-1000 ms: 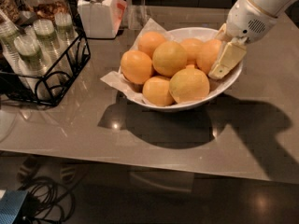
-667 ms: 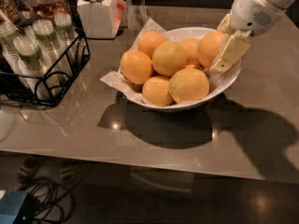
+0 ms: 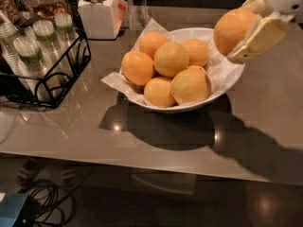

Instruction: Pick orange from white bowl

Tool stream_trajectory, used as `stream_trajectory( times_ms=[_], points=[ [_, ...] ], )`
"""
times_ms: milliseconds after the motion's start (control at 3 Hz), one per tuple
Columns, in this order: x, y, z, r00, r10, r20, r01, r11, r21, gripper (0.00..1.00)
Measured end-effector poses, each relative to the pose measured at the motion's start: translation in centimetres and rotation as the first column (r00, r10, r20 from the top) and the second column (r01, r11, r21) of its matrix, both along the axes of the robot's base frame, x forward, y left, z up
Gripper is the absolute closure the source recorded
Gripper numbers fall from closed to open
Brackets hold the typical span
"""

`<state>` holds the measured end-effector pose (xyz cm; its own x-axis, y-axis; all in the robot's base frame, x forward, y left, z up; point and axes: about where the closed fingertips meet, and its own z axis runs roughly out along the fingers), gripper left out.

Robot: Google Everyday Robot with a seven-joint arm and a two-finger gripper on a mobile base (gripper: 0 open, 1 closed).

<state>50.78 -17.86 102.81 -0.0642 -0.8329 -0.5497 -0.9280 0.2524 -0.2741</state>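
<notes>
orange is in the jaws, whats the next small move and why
Probably raise it a little, then carry it clear: the gripper, jaws shut on the orange, hangs just over the white bowl rim, close to the paper lining.

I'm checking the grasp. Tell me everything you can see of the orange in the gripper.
The orange is round, smooth and evenly deep orange, with no visible blemish. It sits clamped in the gripper at the upper right, one cream finger behind its top, the other across its lower right side. It hangs above the right rim of the white bowl, clear of the six fruits inside; only the fingers touch it.
</notes>
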Motion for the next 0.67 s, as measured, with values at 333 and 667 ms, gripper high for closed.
stream_trajectory(
  times_ms=[333,667],
  points=[
    [-3.71,-0.90,1.25,0.9970,-0.054,0.055,0.048,0.994,0.096,1.00],
    [-4.29,-1.79,0.93,0.9956,-0.080,0.048,0.075,0.991,0.111,1.00]
  ],
)
